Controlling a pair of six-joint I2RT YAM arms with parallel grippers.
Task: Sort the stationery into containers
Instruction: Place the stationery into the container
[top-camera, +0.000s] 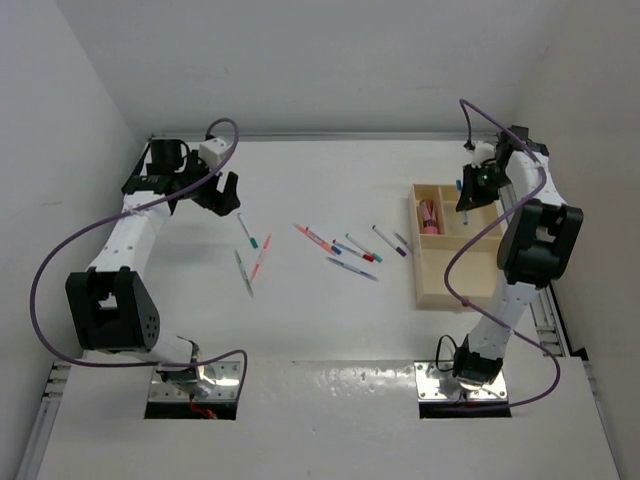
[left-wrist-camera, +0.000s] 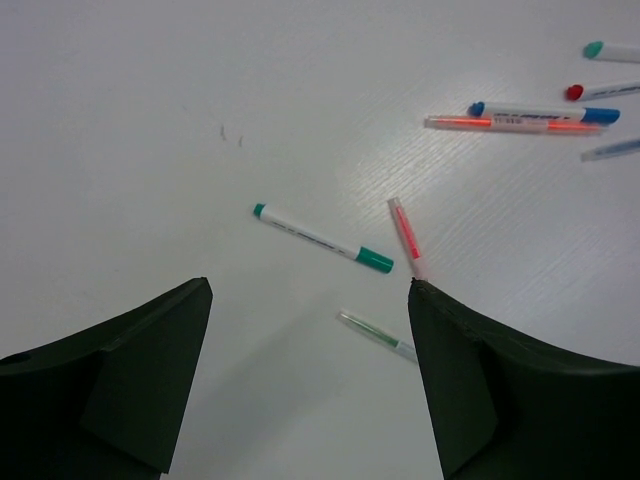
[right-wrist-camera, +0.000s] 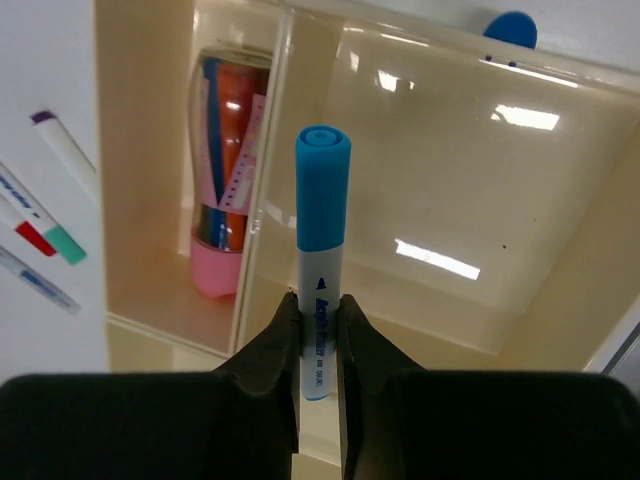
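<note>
**Pens on the table, one marker over the tray**

At left, the left gripper hangs wide open above the white table. A teal-capped pen, an orange-red pen and a clear pen lie loose just below it. More pens lie scattered mid-table. At right, the right gripper is clamped on a blue-capped marker, held above the wooden tray beside the small compartment where a clear tube of coloured sticks with a pink end lies.
</note>
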